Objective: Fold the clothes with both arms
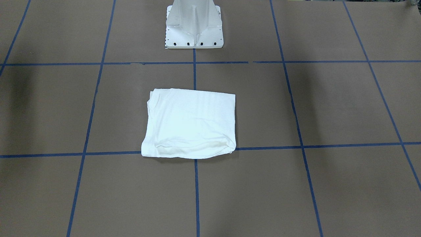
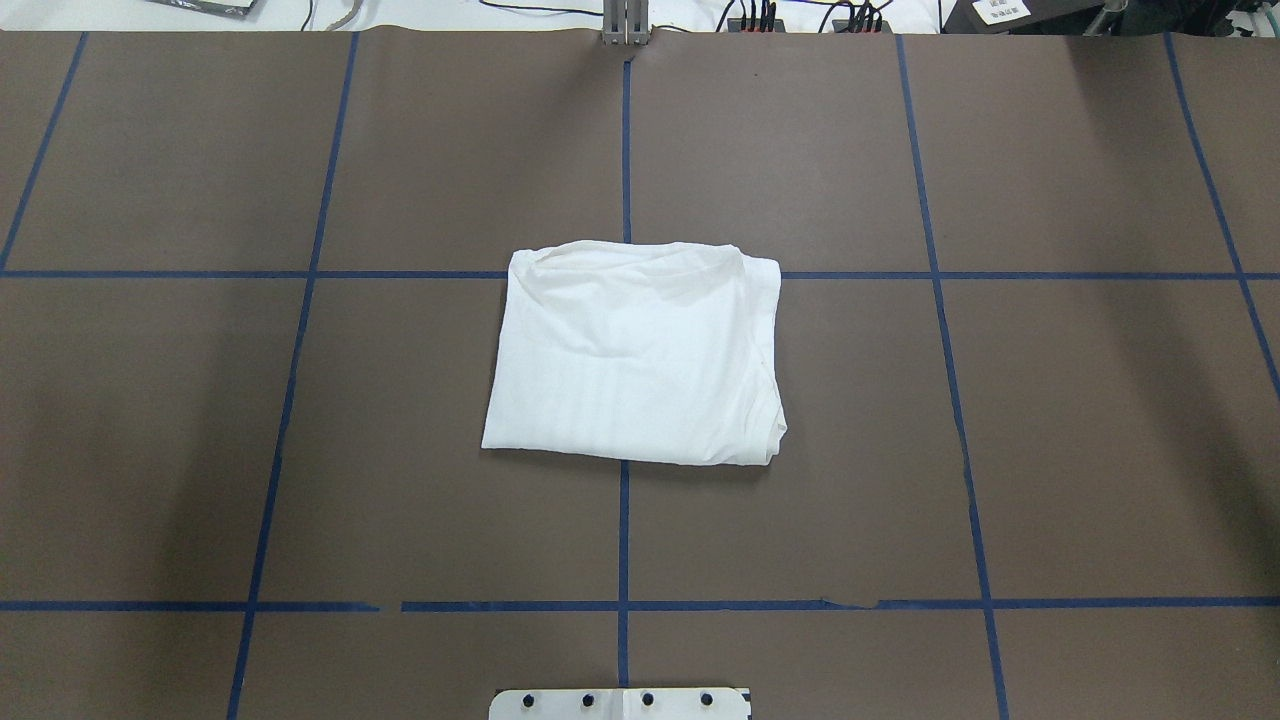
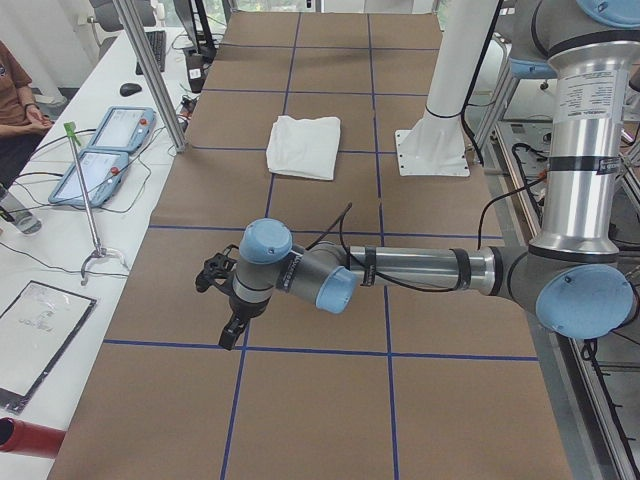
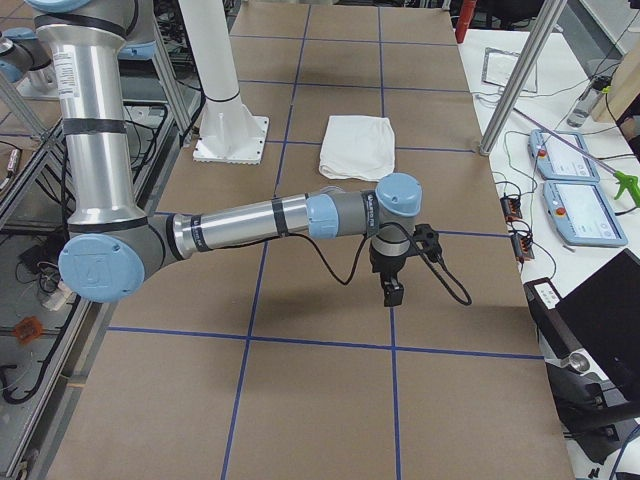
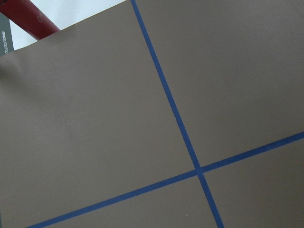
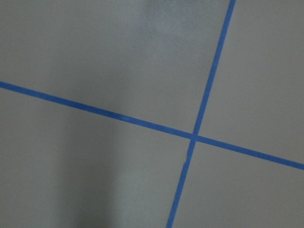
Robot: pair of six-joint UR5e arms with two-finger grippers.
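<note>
Only the side views catch the hands: the left hand [image 3: 229, 333] and the right hand [image 4: 392, 296] each hang over bare desk [image 3: 300, 420], pointing down, their opening impossible to tell. Well beyond both, the folded white shirt [image 2: 635, 355] lies flat near the pedestal [image 3: 440, 120]; overhead, its layered edge shows.

Left arm [image 3: 420, 270] stretching out level, wrist bending down, left tool [image 3: 231, 335] pointing downward, right arm [image 4: 240, 225] reaching out likewise, right tool [image 4: 392, 293] hanging downward, openness of either tool impossible to judge.
</note>
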